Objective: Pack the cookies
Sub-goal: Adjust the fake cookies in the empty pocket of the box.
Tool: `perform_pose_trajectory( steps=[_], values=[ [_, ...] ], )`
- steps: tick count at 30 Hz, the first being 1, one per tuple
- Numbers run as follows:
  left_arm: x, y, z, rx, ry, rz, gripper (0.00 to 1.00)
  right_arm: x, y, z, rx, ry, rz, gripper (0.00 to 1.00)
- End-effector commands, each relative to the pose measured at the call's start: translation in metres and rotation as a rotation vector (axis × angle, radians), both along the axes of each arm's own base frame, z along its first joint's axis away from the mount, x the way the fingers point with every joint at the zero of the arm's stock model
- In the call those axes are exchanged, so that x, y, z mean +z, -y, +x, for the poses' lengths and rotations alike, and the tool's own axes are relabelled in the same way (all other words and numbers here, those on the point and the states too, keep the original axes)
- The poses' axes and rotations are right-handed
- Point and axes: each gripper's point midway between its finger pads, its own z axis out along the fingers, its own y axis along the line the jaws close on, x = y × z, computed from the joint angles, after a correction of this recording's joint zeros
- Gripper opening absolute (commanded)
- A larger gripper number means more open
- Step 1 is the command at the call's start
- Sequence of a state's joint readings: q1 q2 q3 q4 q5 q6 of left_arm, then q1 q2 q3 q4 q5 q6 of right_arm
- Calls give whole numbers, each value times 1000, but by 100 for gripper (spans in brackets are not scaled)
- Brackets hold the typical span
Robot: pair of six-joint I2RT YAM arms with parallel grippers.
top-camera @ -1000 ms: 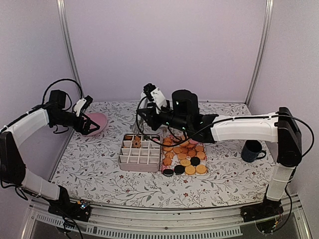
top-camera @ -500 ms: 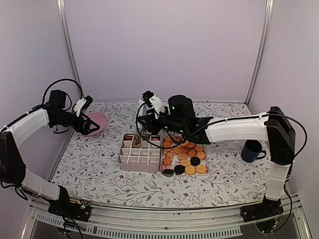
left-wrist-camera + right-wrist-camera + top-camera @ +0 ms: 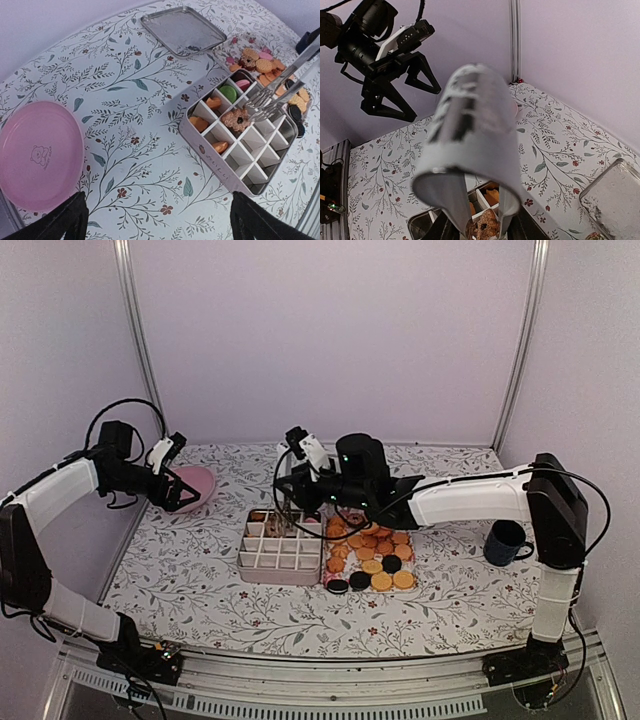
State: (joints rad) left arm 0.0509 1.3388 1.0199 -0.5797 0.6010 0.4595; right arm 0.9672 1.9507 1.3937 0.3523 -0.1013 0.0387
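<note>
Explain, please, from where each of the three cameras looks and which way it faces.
Top external: high behind the bases, facing down over the table; right arm shows whole, left arm is cut off at the elbow by the left edge.
Left wrist: above the pink plate, facing across to the divided box; the open left gripper frames the bottom corners.
Right wrist: above the box, facing the left arm; tongs in the right gripper fill the centre.
Shared: both wrist views show the tongs around a brown cookie in the box.
</note>
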Motion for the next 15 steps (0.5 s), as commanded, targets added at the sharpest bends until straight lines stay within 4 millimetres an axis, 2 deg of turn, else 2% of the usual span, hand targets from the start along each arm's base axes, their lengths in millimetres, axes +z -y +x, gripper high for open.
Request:
perform_pose_trajectory(
  steps=[1, 12, 15],
  values=[
    [4, -1, -1, 1, 26, -1, 99, 17, -8, 0, 26, 7, 64, 30],
    [4, -2, -1, 1, 33, 1, 99, 38, -8, -4, 42, 34, 103, 25],
    [5, -1, -1, 0, 38, 3, 99, 38, -7, -2, 28, 34, 102, 27]
  ],
)
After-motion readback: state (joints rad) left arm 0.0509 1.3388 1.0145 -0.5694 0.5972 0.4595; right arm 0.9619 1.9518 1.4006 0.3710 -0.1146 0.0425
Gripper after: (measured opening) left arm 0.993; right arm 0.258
